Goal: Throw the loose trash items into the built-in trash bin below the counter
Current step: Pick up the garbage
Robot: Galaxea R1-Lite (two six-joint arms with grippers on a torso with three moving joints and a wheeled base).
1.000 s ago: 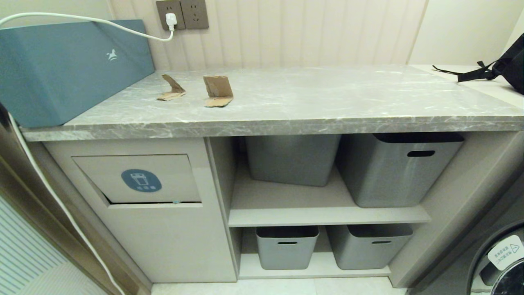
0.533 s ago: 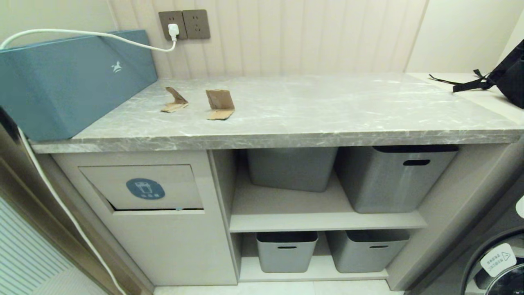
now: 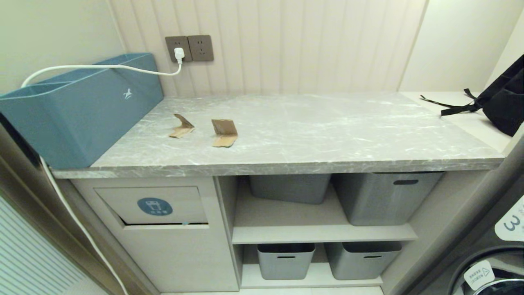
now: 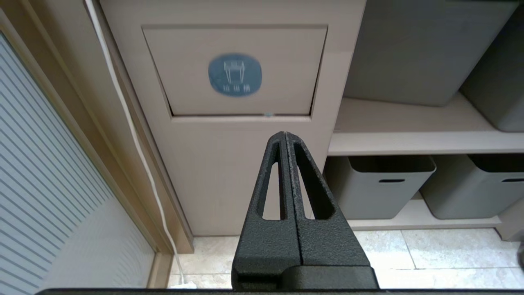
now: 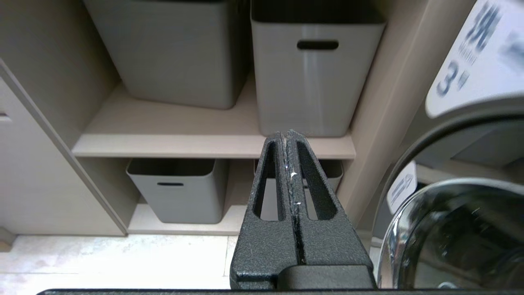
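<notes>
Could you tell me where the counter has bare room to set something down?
The counter is bare from the squarish cardboard scrap rightward to the white ledge with the black bag, and along its front edge. It is crowded at the left: the teal box, and the curled scrap beside it.

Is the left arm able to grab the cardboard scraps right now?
Probably not yet. The left gripper hangs low, facing the bin flap, shut. The scraps lie up on the counter, nothing blocking them.
</notes>
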